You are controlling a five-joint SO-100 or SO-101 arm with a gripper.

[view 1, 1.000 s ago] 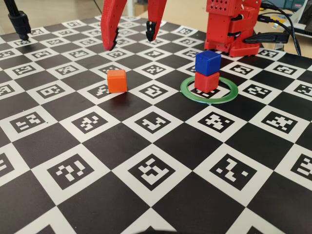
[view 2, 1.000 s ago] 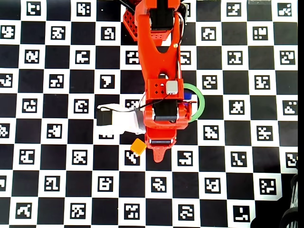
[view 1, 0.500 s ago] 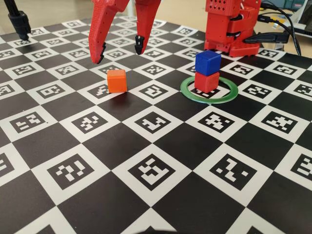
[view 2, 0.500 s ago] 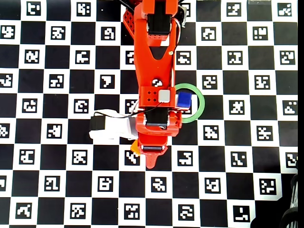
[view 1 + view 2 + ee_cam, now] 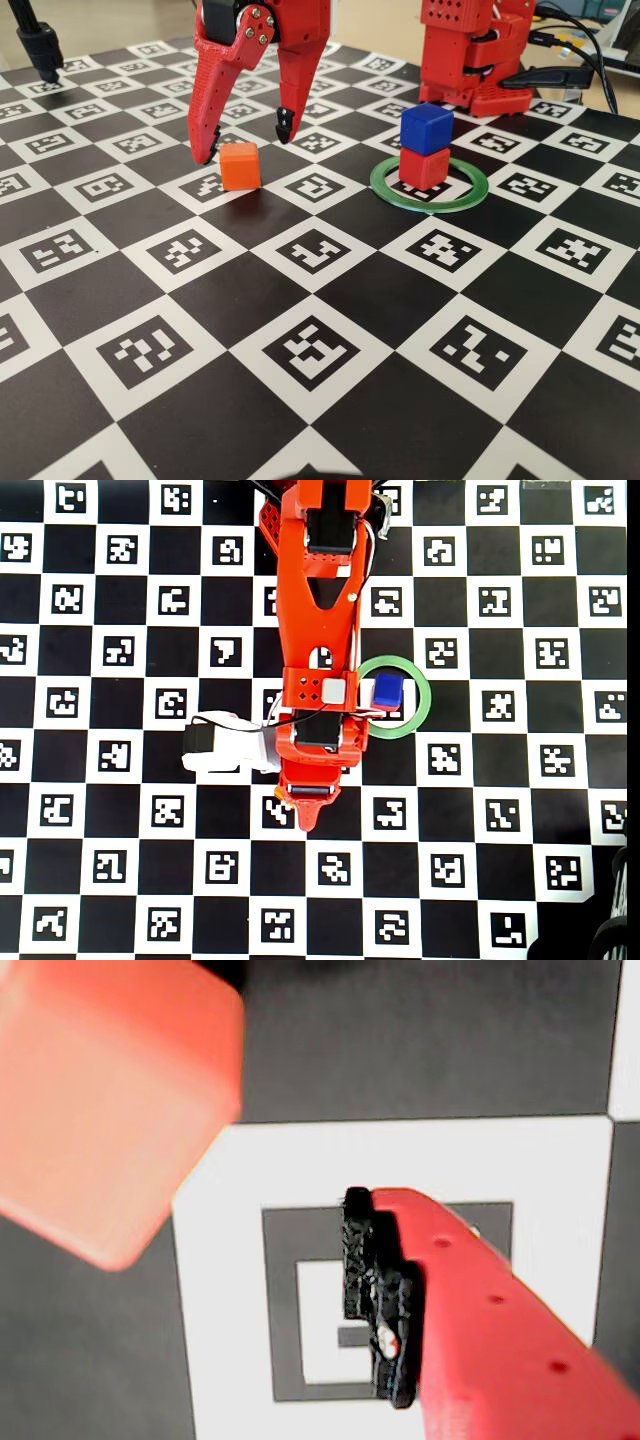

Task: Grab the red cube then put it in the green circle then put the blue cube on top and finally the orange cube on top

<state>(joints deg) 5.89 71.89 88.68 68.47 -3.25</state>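
On my fixed view, the small bright orange cube [image 5: 240,165] sits flat on the black-and-white checkerboard marker mat [image 5: 330,300], on a white marker square, one vertical edge turned slightly toward me; being a cube, it has no long axis to speak of. The red two-finger gripper [image 5: 247,133] stands over it with its jaws spread wide and nothing held: one dark-tipped finger [image 5: 209,140] reaches down just left of and behind the cube, the other hangs off to the right, apart from it. My wrist view shows the cube [image 5: 105,1100] blurred in the upper left, clear of the one finger pad [image 5: 378,1300] I can see there. Further right, the thin flat green ring [image 5: 429,184] holds the small matte red cube [image 5: 424,166], standing square inside it, with the small deep-blue cube [image 5: 427,128] stacked on top. From overhead the arm hides the orange cube almost entirely; only the blue cube [image 5: 388,690] shows inside the ring [image 5: 420,695].
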